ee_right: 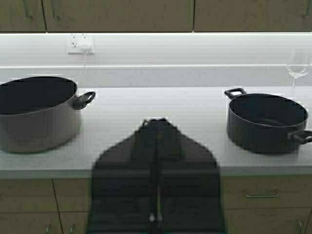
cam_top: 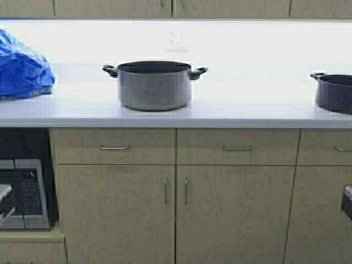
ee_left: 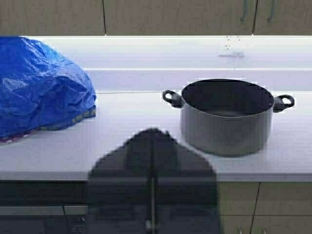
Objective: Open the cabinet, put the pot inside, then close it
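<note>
Progress: you are seeing the task at its very start; no step looks done yet.
Wall cabinet (cam_top: 170, 7): its doors are sitting flush and closed above the counter, so opening is still waiting for you.
Grey stockpot (cam_top: 154, 84): it is standing upright on the white countertop (cam_top: 247, 110), right under the cabinet doors, well apart from the darker pot (cam_top: 334, 91) at the right edge.
Left gripper (ee_left: 152, 146): its fingers are lying pressed together, pinching nothing, short of the counter edge.
Right gripper (ee_right: 156, 134): the same, pressed together and empty, raised high before the counter.
Remaining: you are still facing all three steps, namely open, place the pot inside, close.
Nearby: a blue plastic bag (cam_top: 22, 69) is lying at the left.
</note>
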Controlling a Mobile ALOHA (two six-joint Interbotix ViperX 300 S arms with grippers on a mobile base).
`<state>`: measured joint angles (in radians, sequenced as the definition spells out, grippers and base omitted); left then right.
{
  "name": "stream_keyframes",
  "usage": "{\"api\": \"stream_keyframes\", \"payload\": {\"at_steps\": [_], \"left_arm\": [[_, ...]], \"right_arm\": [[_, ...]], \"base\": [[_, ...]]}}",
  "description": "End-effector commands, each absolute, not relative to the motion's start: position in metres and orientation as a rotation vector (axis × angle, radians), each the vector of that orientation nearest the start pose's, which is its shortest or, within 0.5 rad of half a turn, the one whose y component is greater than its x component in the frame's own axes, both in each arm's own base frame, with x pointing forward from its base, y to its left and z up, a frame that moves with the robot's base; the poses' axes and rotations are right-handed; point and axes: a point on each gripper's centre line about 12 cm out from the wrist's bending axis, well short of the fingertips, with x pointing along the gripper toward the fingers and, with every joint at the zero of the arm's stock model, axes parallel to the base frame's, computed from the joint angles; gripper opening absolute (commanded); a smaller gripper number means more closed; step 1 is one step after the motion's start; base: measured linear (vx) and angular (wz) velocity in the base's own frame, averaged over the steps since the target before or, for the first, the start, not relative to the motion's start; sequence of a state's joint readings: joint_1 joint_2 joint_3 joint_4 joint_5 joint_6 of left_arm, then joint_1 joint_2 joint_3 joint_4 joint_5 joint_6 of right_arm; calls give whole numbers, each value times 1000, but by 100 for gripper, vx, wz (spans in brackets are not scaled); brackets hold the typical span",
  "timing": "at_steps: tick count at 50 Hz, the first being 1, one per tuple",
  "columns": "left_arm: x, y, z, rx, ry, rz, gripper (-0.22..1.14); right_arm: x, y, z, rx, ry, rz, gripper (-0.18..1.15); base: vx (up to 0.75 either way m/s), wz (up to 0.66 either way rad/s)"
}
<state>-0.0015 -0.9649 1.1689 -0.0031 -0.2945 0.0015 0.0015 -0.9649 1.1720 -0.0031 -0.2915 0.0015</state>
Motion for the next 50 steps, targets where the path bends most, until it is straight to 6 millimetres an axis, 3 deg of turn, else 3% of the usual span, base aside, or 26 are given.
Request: {"api": "stream_keyframes", "payload": {"at_steps": [1,5,50], "left_arm": [[199,-2,289,-10,-86,-9,-2],[199,-2,290,-5,-94,-9,7],[207,-2,271,-3,-20,-9,2]], "right_arm": [[200,1,289,-1,-66,7,8],[200,1,288,-3,-63,7,8],[201,1,281,-3,-41,7,6]], "base": [[7,-1],[8,-1],[23,0]]}}
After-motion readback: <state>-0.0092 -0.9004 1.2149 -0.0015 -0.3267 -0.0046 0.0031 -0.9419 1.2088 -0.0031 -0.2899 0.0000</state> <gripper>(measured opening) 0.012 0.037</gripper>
